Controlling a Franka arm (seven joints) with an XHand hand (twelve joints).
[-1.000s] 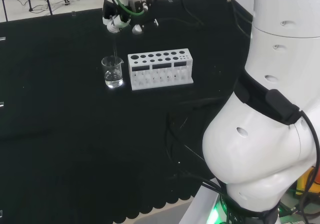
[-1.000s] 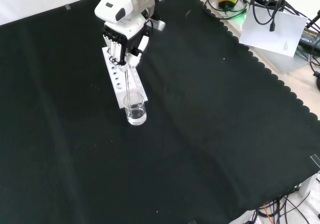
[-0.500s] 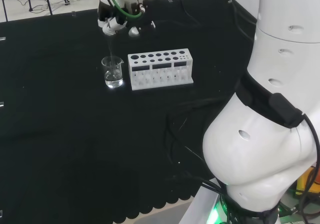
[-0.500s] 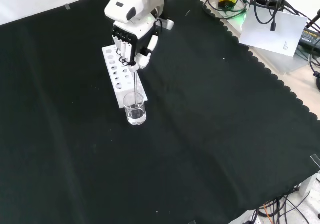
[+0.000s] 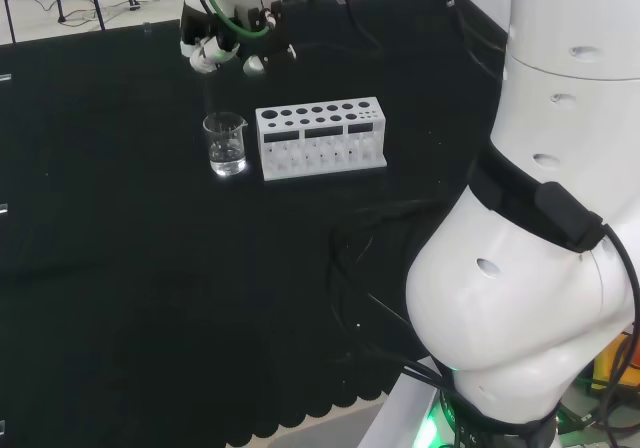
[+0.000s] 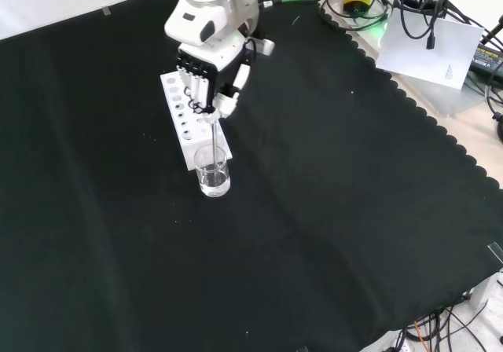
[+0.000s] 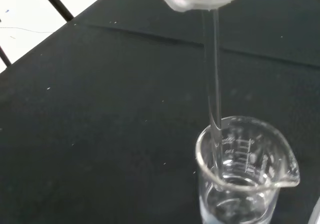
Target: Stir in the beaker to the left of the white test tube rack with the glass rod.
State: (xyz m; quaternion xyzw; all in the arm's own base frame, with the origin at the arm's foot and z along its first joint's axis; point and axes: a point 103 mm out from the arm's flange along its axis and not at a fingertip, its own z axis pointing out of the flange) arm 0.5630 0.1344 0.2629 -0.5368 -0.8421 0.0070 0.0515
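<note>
The hand (image 6: 206, 81) has its fingers curled around the top of the rod (image 6: 214, 141), whose lower end dips into the beaker (image 6: 213, 171) close to the rack (image 6: 178, 117).

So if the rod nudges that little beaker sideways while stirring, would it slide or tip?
Probably slide or stay put: the beaker looks squat, and clear liquid low inside should steady it. The glass rod, held by the hand, touches near the rim, so a hard push could tip it. The black cloth may drag on its base.

Head, front, wrist: beaker (image 6: 213, 171) shared.
</note>
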